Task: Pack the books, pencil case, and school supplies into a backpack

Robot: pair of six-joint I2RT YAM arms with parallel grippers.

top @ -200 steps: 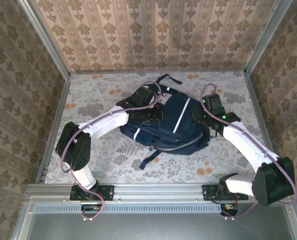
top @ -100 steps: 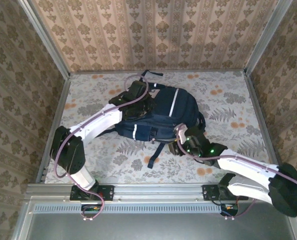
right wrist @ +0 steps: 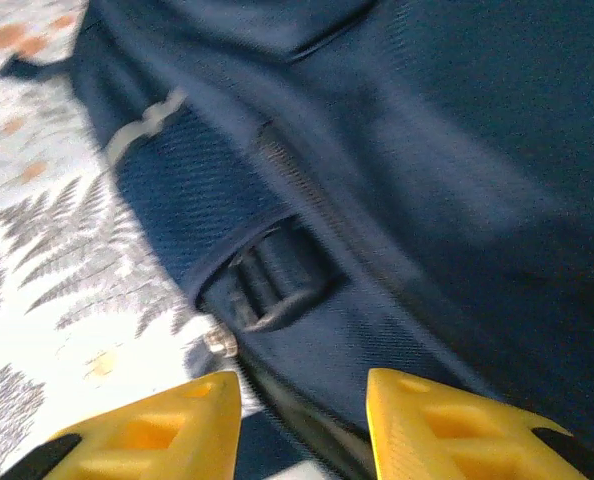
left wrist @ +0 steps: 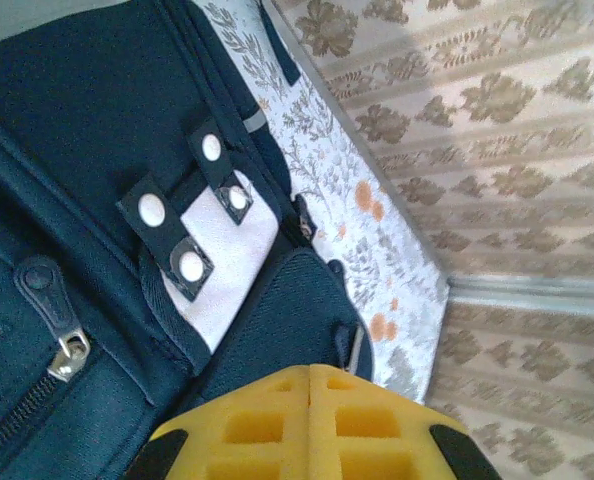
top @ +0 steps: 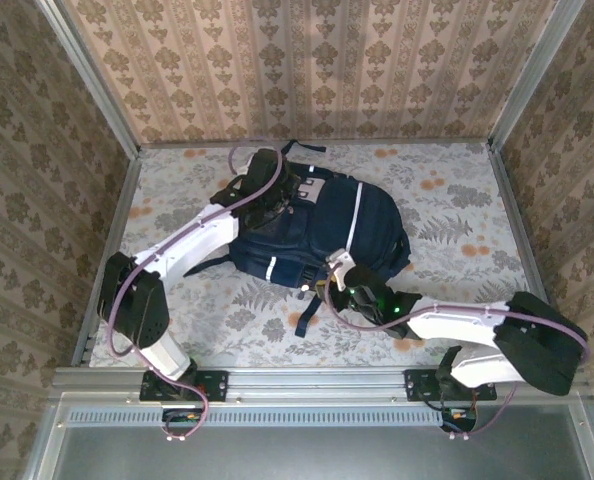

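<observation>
Patterned wallpaper closes in three sides of a floral tabletop (top: 457, 215), and the backpack (top: 342, 245) lies near its middle, front face up, a white stripe (top: 354, 215) running along it and a loose dark strap (top: 305, 312) trailing toward the near edge.

The left gripper (left wrist: 310, 385) sits at the bag's far-left end, over the top of the bag. Seen from the left wrist, its yellow jaws are pressed together with no gap between them; whether a thin tab or a fold of fabric is pinched there cannot be told. Just past them are a grey-white patch (left wrist: 227, 245) crossed by dark snap tabs, and a front-pocket zipper (left wrist: 69, 355) that looks drawn closed.

The right gripper (right wrist: 299, 385) is at the bag's near edge. Its jaws stand apart with nothing held, and a dark buckle (right wrist: 272, 285) on the bag's side lies just ahead of them, above the tabletop's fern print.

As for progress, the backpack looks rounded and full, so I judge the loading to be largely done. Its main opening is hidden, so whether the books and school supplies are all inside, or the main zip is shut, cannot be confirmed. What seems left is closing or straightening the bag, with one arm at each end of it.
</observation>
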